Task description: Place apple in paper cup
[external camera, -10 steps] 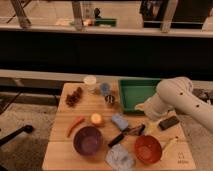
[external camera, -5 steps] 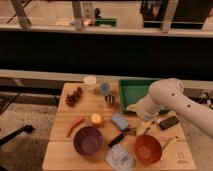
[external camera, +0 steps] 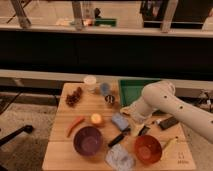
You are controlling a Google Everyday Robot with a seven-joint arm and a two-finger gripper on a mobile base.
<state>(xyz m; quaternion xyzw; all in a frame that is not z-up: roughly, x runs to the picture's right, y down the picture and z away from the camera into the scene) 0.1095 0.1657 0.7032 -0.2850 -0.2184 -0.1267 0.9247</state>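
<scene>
In the camera view, the apple [external camera: 96, 118] lies on the wooden table [external camera: 64, 150], untouched, and serves as the reference for everything else. The paper cup [external camera: 90, 81] stands upright well behind the apple, near the table's far edge, with nothing in it. The carrot [external camera: 75, 124] lies just beside the apple, and the purple bowl [external camera: 88, 140] sits just in front of it. The gripper [external camera: 126, 112] hovers near the apple on the side towards the green tray [external camera: 131, 90]. Its jaws are spread and hold nothing.

Judging from this, no part of the task is done. The approach, the grasp, the carry back to the cup and the release all remain.
</scene>
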